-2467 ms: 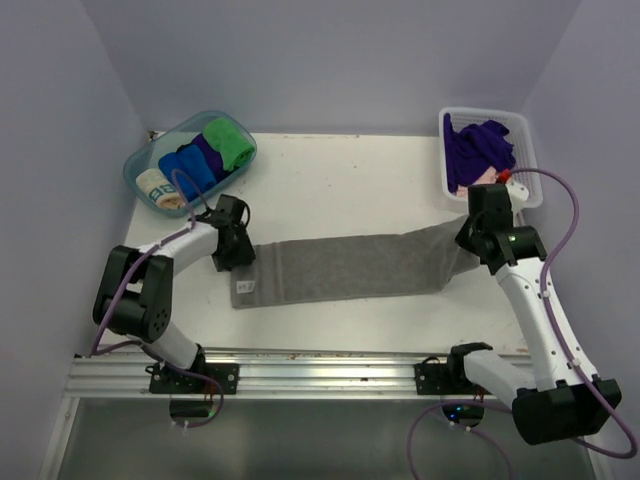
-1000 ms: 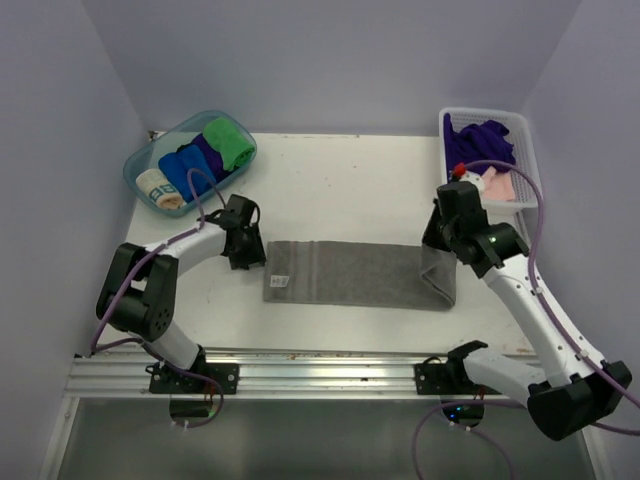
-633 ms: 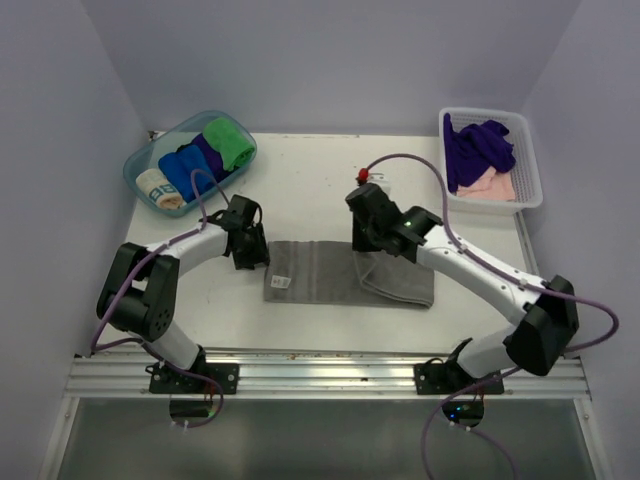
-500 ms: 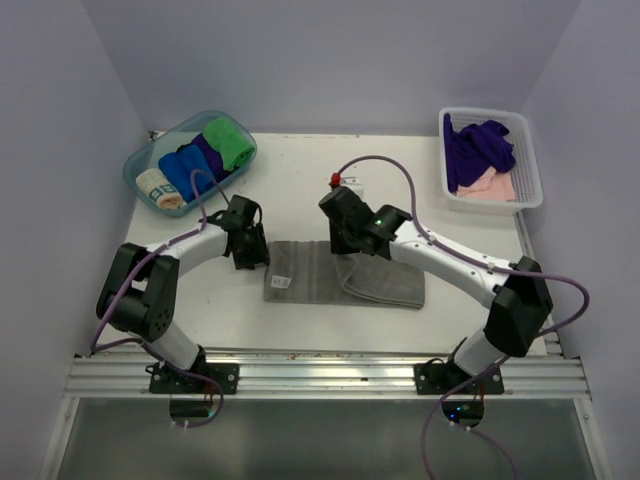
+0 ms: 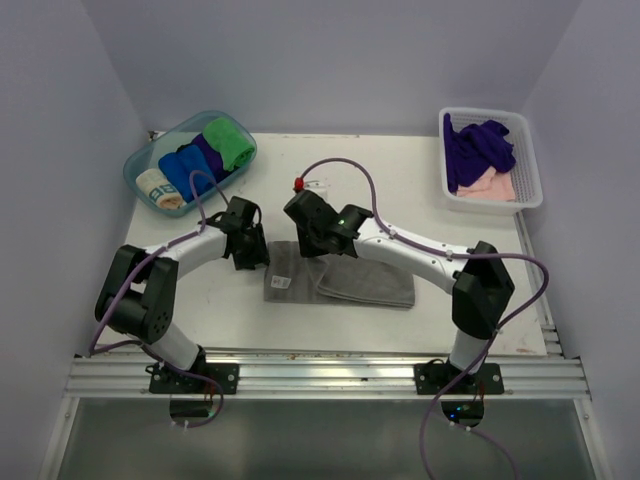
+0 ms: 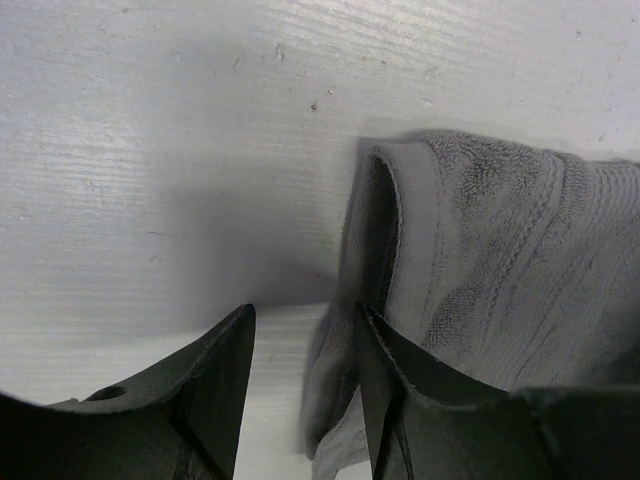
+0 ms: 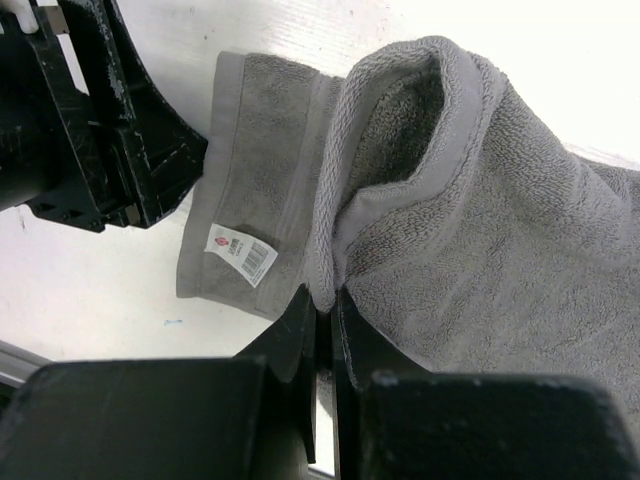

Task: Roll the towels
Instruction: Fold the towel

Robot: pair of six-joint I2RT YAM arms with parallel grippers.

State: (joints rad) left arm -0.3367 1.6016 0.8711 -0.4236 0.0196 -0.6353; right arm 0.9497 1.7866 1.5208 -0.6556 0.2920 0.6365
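The grey towel (image 5: 365,288) lay folded over on the counter (image 5: 400,190). The right end effector (image 7: 322,305) pinched its lifted end tight; the left end effector (image 6: 303,320) stood half open at its left edge.

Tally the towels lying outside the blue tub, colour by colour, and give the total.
grey towel: 1
dark purple towel, in the white basket: 1
pale pink towel, in the same basket: 1
Total: 3
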